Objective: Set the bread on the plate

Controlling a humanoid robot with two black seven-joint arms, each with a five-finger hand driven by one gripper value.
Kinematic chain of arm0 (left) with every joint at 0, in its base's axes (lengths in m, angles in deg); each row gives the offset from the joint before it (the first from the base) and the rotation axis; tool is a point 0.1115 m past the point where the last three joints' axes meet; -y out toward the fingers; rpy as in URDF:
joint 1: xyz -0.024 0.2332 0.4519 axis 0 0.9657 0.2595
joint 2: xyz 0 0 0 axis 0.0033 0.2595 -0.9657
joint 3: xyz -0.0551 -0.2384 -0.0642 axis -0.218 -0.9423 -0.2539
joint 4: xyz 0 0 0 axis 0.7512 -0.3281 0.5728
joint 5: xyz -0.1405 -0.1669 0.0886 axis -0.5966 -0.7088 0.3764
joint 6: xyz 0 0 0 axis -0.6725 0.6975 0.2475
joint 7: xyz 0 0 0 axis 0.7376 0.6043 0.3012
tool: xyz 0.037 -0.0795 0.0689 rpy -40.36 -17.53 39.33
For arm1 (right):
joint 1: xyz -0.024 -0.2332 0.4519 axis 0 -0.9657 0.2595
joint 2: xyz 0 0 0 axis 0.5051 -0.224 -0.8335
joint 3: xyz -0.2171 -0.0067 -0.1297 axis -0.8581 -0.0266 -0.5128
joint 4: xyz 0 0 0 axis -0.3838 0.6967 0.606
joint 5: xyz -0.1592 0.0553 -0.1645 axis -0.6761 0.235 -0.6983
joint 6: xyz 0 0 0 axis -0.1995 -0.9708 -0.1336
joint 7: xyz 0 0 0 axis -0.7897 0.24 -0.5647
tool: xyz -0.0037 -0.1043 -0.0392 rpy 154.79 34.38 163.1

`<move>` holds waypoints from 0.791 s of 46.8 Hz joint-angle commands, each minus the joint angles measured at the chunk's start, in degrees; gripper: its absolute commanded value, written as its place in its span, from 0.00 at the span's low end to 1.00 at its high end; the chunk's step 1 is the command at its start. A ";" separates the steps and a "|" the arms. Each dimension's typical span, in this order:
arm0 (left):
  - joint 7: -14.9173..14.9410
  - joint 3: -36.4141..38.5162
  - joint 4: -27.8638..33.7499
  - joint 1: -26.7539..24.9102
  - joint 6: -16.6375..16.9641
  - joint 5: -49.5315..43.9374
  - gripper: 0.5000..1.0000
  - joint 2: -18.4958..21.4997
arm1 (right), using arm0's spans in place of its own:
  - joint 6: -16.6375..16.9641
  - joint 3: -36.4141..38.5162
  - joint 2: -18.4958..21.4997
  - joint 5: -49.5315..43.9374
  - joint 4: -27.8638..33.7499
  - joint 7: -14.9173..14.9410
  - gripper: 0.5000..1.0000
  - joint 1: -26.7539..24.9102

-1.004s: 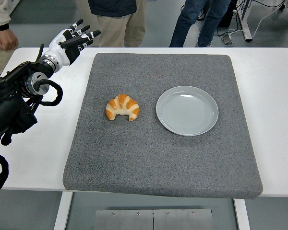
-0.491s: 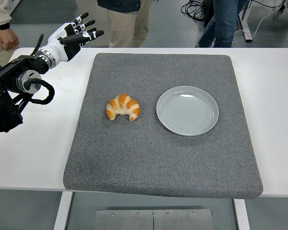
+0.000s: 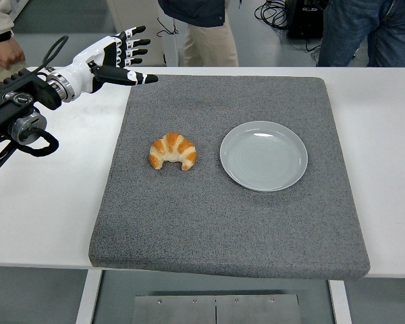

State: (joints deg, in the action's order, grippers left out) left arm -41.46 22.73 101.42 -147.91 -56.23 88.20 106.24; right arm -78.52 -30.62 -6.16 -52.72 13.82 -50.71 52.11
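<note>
While the bread had yet to be touched, the scene was recorded as follows.

Bread: a croissant [image 3: 173, 151] lay on the grey mat [image 3: 209, 229], left of centre, curved ends pointing toward the near edge.

Plate: a pale round plate [image 3: 263, 155] sat on the same mat just beside the croissant, to its right, apart from it and with nothing on it.

Left hand: the left hand [image 3: 115, 59] was raised over the far left corner of the mat, well apart from the croissant.

Fingers: the fingers [image 3: 136, 42] were spread and extended, the thumb pointing out over the mat, holding nothing.

Right hand: not in view.

Tabletop: the white tabletop [image 3: 61, 202] carried only the mat and what lay on it.

Surroundings: people stood beyond the far edge; none reached over the tabletop.

Progress: judged at the outset. No grasp had been made and the plate was bare.

Remaining: reaching down to the croissant, closing on it, lifting it, carrying it right to the plate and releasing it.
</note>
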 commanded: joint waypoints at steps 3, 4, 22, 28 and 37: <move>0.01 0.01 3.20 0.18 1.75 6.08 0.94 1.66 | -0.01 0.00 0.00 0.00 0.04 -0.02 1.00 0.00; 0.01 0.01 4.08 0.18 2.19 7.13 0.94 1.93 | -0.01 0.00 0.00 0.00 0.04 -0.02 1.00 0.00; 0.54 0.80 19.02 3.96 2.72 21.99 0.94 8.26 | -0.01 0.00 0.00 0.00 0.04 0.07 1.00 0.00; 0.71 0.89 19.55 4.40 2.72 24.37 0.94 8.52 | -0.01 0.00 0.00 0.00 0.04 -0.02 1.00 0.00; 0.71 5.19 19.55 4.31 4.38 29.90 0.93 8.08 | -0.01 0.00 0.00 0.00 -0.04 -0.02 1.00 0.00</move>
State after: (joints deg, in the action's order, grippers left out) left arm -40.74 26.44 120.99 -143.53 -53.03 115.56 114.53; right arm -78.53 -30.62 -6.16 -52.72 13.81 -50.71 52.10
